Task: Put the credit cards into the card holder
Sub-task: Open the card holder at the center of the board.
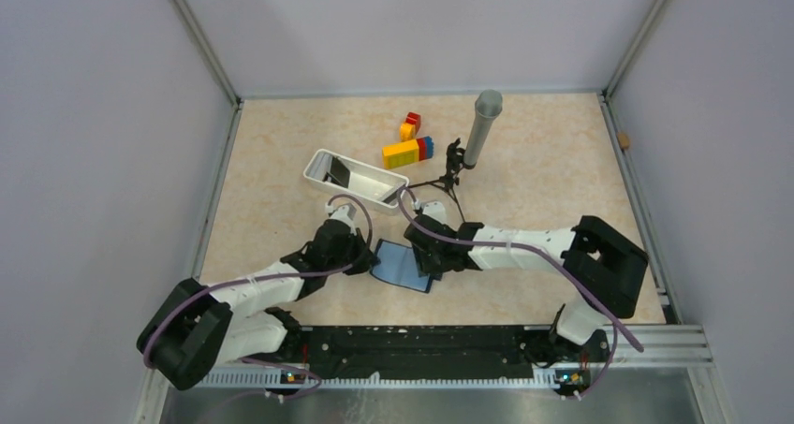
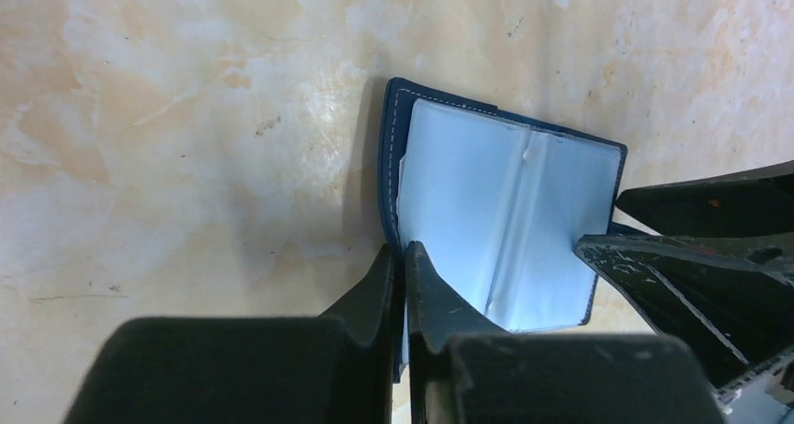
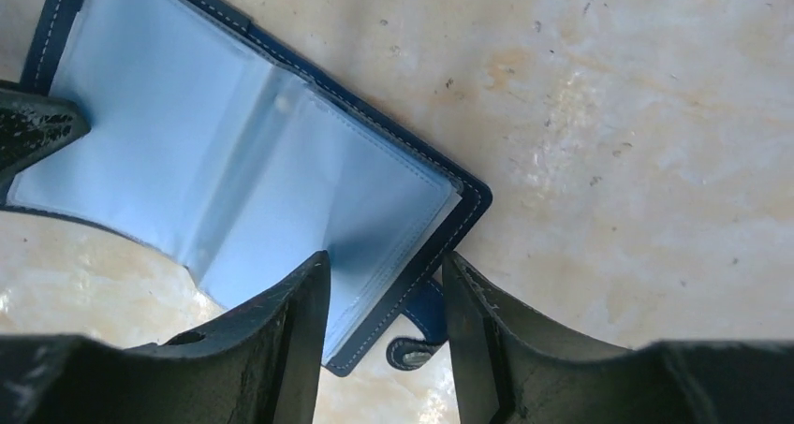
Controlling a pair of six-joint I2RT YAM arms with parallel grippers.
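I look down at a table (image 1: 281,143) with a pale, creamy top that has orange-brown swirls in it, like stone. Up close it shows tiny dark specks and thin scratches. Plain light grey walls (image 1: 94,115) stand on three sides, with metal strips in the corners. A black and silver rail (image 1: 421,349) runs along the near edge, where my two arms are bolted. The card holder (image 1: 403,267) lies open and flat on the table, near the rail, between the two arms. It is navy blue outside with pale stitching round the rim. Inside it has pale blue-grey pockets with a fold down the middle. My left gripper (image 2: 404,260) has its jaws pressed together, pinching the left edge of the card holder. My right gripper (image 3: 386,284) has its jaws apart. The right edge of the card holder and its little blue strap tab (image 3: 421,321) sit between them. Farther back is a white tray (image 1: 314,171), and one dark, shiny credit card (image 1: 338,170) leans inside it. Just behind the tray are toy blocks (image 1: 408,150) in yellow, red and blue. Beside them a grey tube (image 1: 483,124) stands tilted on a small black tripod (image 1: 448,182). I cannot make out any words on these things.
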